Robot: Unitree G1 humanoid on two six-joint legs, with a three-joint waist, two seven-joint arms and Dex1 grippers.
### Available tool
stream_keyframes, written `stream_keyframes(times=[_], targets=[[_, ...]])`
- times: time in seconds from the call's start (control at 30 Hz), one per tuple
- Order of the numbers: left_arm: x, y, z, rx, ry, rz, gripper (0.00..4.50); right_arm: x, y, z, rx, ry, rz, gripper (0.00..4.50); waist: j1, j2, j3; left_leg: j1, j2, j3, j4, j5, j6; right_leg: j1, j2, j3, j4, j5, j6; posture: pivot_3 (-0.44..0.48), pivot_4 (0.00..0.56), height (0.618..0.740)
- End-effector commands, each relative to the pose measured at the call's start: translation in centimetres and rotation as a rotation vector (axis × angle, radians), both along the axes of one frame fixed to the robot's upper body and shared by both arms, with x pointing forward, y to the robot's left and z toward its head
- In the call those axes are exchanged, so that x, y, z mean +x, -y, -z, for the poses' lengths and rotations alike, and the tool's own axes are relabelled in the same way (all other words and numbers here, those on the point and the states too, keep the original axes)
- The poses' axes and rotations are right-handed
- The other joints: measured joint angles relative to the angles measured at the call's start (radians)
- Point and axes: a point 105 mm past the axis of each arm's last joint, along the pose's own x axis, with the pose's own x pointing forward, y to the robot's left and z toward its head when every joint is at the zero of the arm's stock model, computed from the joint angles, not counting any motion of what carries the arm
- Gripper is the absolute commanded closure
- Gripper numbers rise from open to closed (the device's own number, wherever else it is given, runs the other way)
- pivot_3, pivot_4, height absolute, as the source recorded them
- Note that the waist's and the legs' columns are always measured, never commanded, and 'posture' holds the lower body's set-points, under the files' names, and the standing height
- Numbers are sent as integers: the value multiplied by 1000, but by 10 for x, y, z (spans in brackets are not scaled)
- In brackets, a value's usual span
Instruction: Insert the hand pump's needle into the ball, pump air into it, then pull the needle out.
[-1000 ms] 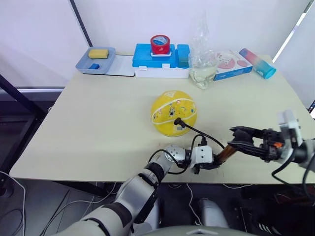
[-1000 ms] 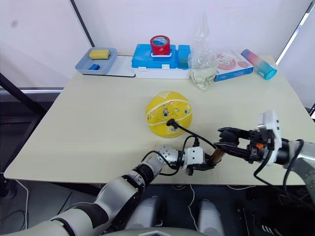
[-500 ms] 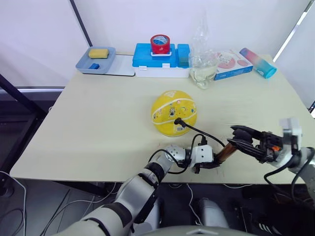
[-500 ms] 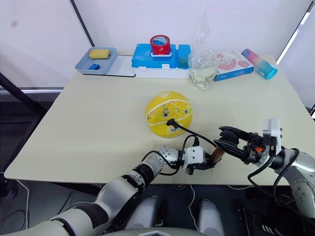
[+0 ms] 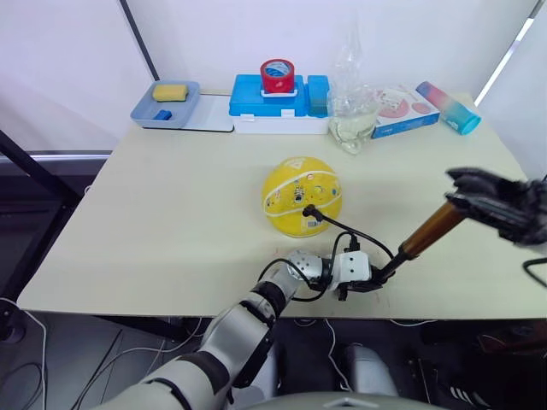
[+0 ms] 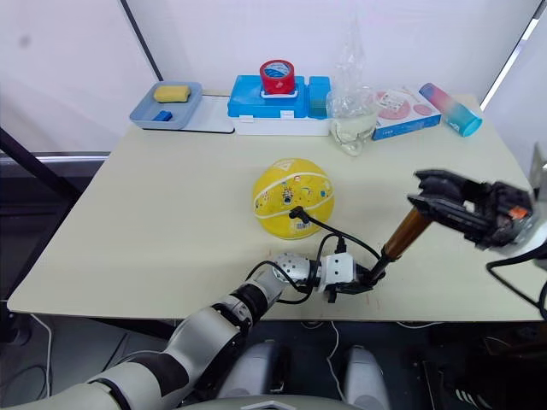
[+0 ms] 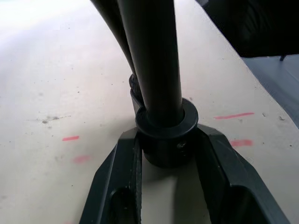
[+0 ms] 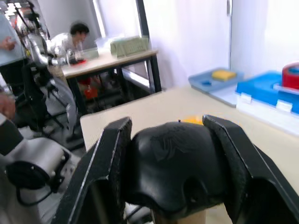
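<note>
With the left gripper [image 5: 369, 282] clamped on the hand pump [image 5: 419, 239] base and the right gripper [image 5: 479, 195] closed around its raised handle, the ball [image 5: 301, 197] sat just beyond the left gripper, so a straight, steady downstroke seemed wise.

My desk [image 5: 171, 222] is a pale beige top, with a few small red marks [image 7: 233, 115] on it near the front edge. Behind its far edge hang white curtain panels [image 5: 77, 60], brightly lit, with dark slanted poles [image 5: 141, 38] in front of them. Off the left edge a black frame bar [image 5: 34, 179] runs down; dark floor below with loose cables [image 5: 21, 359]. Further back in the room stands another beige table [image 8: 110, 60] on black legs, with a person [image 8: 70, 39] seated behind it.
</note>
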Motion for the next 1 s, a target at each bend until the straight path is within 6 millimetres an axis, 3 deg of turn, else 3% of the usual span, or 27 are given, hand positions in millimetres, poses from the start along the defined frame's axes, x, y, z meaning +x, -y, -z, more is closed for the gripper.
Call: stream_keyframes(times=[0.03, 0.37, 0.6, 0.77, 1.0], targets=[[-13, -9, 23, 105, -44, 44, 3359, -2, 3, -23, 2, 100, 40, 2578, 1, 1, 0, -1, 0, 0, 0, 0, 0, -1, 0, 0, 0, 0, 0, 0, 150, 739], [-15, -6, 23, 101, -50, 50, 3359, 17, -9, 85, -105, -100, 85, 2578, -2, -2, -3, 2, 0, 0, 0, 0, 0, 2, 1, 0, 0, 0, 0, 0, 150, 739], [-14, -8, 23, 97, -58, 43, 3360, 15, -19, 131, -166, -139, 67, 2578, -2, -2, -3, 2, 1, 0, 0, 0, 0, 2, 1, 0, 0, 0, 0, 0, 150, 739], [-14, -9, 23, 96, -63, 41, 3360, 18, -18, 113, -129, -70, 70, 2578, -2, -2, -3, 2, 1, 0, 0, 0, 0, 2, 1, 0, 0, 0, 0, 0, 150, 739], [-15, -11, 25, 103, -75, 44, 3360, 11, -4, 56, -84, 9, 58, 2578, 0, -1, -1, 1, 0, 0, -1, 0, 0, 1, 1, 0, -1, 0, 0, 0, 150, 739]])
